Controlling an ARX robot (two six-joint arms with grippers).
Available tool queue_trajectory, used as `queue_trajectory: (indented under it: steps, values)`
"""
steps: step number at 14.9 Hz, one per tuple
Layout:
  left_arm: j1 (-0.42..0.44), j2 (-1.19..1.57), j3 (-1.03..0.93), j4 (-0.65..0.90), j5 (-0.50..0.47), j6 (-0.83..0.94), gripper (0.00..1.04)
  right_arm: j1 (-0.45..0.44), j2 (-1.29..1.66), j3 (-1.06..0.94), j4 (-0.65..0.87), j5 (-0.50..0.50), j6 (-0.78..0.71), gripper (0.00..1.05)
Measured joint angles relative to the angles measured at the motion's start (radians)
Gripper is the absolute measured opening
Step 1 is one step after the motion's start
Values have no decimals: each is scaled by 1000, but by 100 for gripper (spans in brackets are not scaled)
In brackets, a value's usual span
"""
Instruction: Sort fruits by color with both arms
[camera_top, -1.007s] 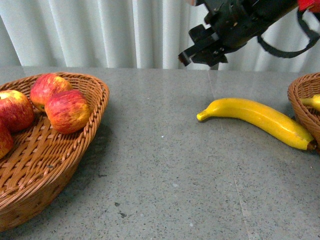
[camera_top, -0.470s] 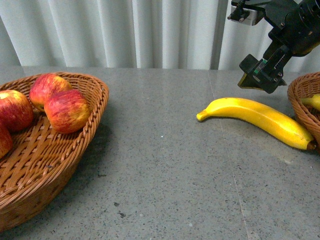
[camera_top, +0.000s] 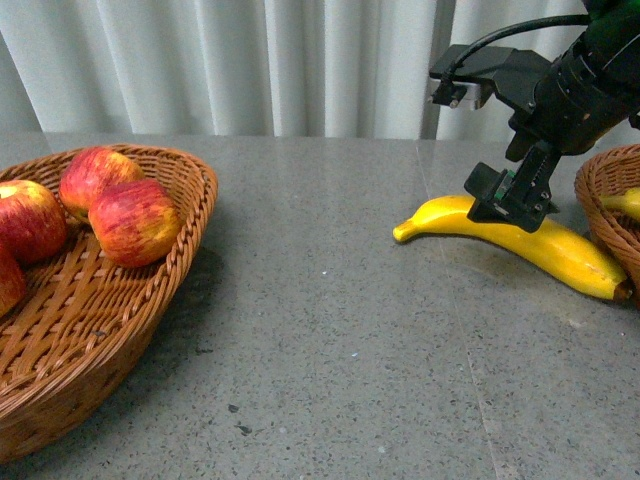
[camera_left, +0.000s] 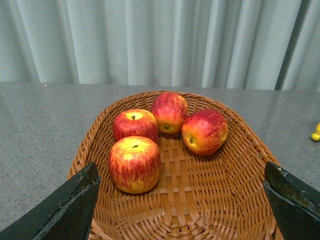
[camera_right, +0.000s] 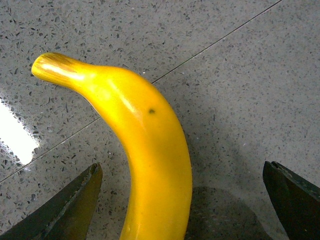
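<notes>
A yellow banana (camera_top: 560, 252) lies on the grey table just left of the right wicker basket (camera_top: 600, 190). My right gripper (camera_top: 510, 200) is open and hangs just over the banana's middle. In the right wrist view the banana (camera_right: 150, 150) lies between the spread fingers (camera_right: 75, 205). Several red apples (camera_top: 135, 222) sit in the left wicker basket (camera_top: 185, 240). The left wrist view shows them (camera_left: 135, 162) in that basket (camera_left: 240, 200), with my left gripper (camera_left: 182, 200) open above it. The left arm is out of the front view.
Another banana (camera_top: 625, 203) shows in the right basket at the frame's edge. White curtains hang behind the table. The grey tabletop (camera_top: 330, 330) lies between the two baskets.
My right arm has swung right and come down from high above the table to just over the banana. The banana and apples have not moved.
</notes>
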Motion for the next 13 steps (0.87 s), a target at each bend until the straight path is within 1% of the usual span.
queue_trajectory:
  steps: [2, 3, 5, 8, 9, 10, 12, 13]
  values:
    - [0, 0, 0, 0, 0, 0, 98, 24, 49, 40, -15, 27, -2, 98]
    - [0, 0, 0, 0, 0, 0, 98, 38, 95, 71, -31, 64, -4, 98]
    - [0, 0, 0, 0, 0, 0, 98, 36, 111, 75, -34, 92, -16, 98]
    - [0, 0, 0, 0, 0, 0, 98, 35, 111, 66, -21, 94, -23, 86]
    - [0, 0, 0, 0, 0, 0, 98, 35, 111, 64, -21, 91, -23, 84]
    - [0, 0, 0, 0, 0, 0, 98, 35, 111, 60, -20, 89, -25, 78]
    - [0, 0, 0, 0, 0, 0, 98, 37, 111, 47, -11, 85, -31, 56]
    - [0, 0, 0, 0, 0, 0, 98, 42, 111, 47, -7, 84, -34, 47]
